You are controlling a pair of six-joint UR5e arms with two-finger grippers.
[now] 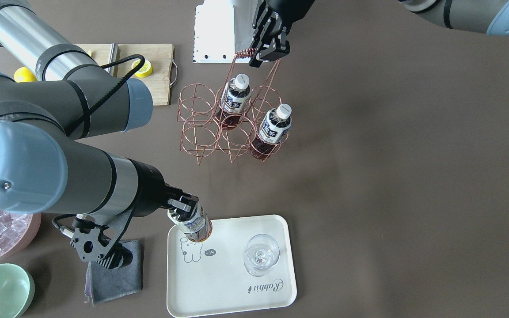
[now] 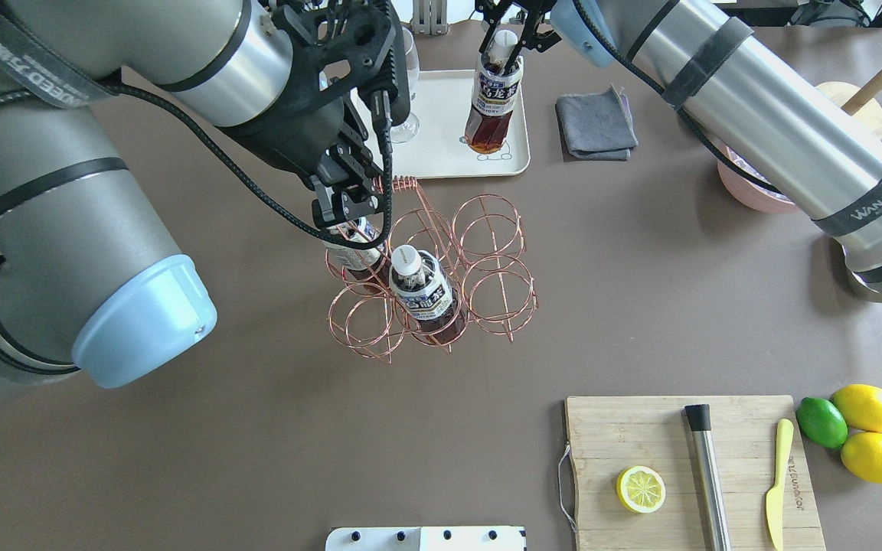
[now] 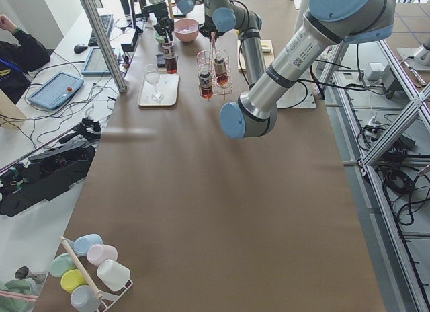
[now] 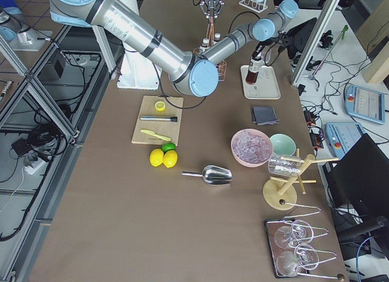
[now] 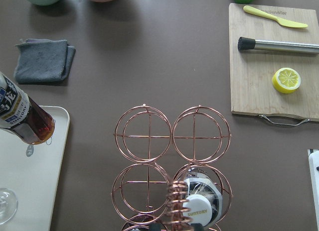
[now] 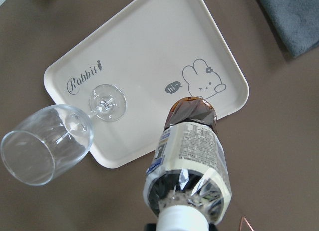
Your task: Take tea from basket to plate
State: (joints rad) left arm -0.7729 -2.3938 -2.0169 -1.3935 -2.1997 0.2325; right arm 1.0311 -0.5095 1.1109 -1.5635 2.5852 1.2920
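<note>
Tea (image 1: pixel 194 224), gripped at the neck by the closed right gripper (image 1: pixel 183 206), is held tilted over the rabbit drawing (image 1: pixel 191 252) at the 10 o'clock corner of the plate (image 1: pixel 228 291) (front-facing view). It should be righted and seated flat before release, clear of the stemmed glass (image 1: pixel 261 254) at 4 o'clock. The coiled handle of the basket (image 5: pixel 144 137) is clamped by the left gripper (image 1: pixel 267 55). Smooth plastic, faceted base; glossy rimmed plate.

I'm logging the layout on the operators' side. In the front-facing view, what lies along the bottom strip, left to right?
From the left: mint-green bowl, grey cloth, tea bottle in the right gripper, wine glass on the tray.
</note>
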